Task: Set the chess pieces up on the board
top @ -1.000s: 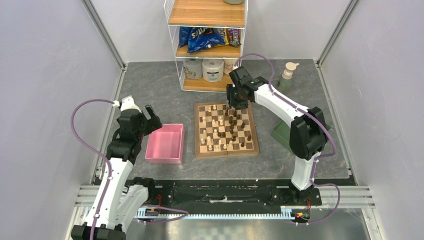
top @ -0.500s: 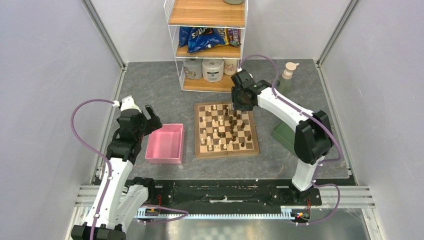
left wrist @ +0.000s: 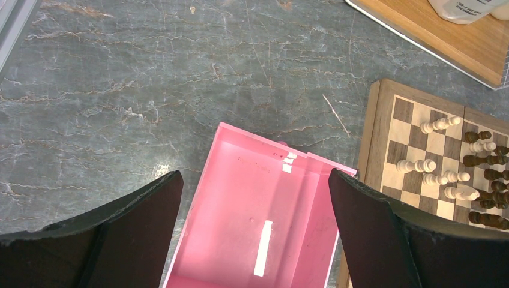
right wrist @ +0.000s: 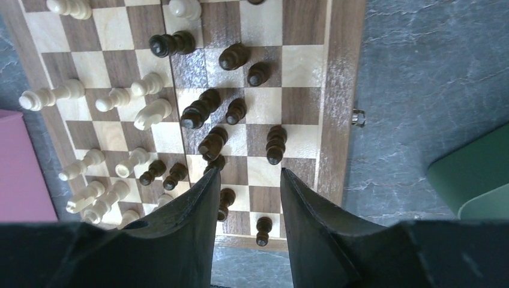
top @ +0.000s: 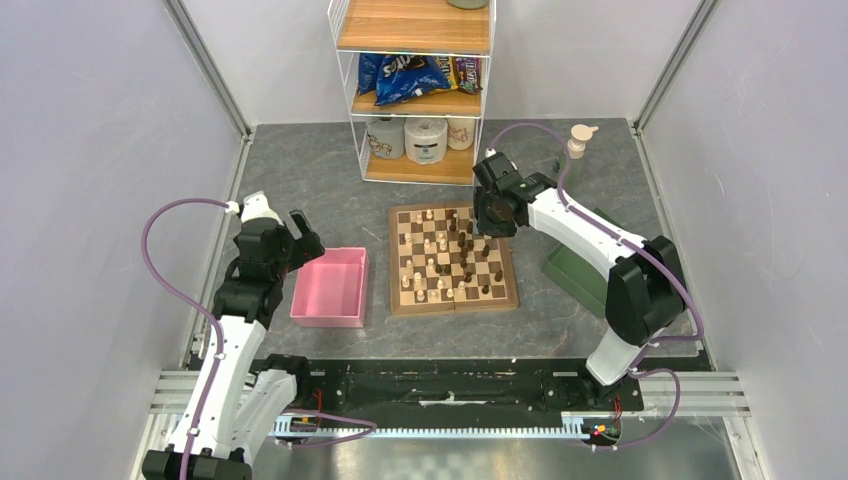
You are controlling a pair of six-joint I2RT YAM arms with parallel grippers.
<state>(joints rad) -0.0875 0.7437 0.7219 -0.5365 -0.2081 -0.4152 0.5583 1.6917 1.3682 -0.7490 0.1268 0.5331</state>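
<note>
Moved: the right arm has swung to the right over the last second, elbow included, so the right gripper (top: 493,212) is now closer to the board's right edge. The left arm hasn't budged.
Right gripper: the jaws are about halfway apart and hovering above the board (right wrist: 339,90). You can see bare squares straight through the gap, so it's got nothing pinched.
Near its fingers: one dark piece (right wrist: 225,202) sits just beside the inner edge of one finger. Another small dark one (right wrist: 262,230) shows in the gap, on the board's edge row.
Left gripper: spread as wide as it goes (left wrist: 252,240) and holding nothing, parked above the pink tray (left wrist: 240,198).
Chess pieces: all on the board as far as I can tell, scattered over the squares rather than lined up. The cream ones (right wrist: 153,113) are mostly on the pink-tray side and the dark ones (right wrist: 198,111) mostly on the other side.
Board: flat on the grey table (top: 300,180), between the pink tray and the green tray (top: 570,270).
Behind it: a wire shelf (top: 415,90) with snack bags and tubs, and a pump bottle (top: 575,150) off to its right.
</note>
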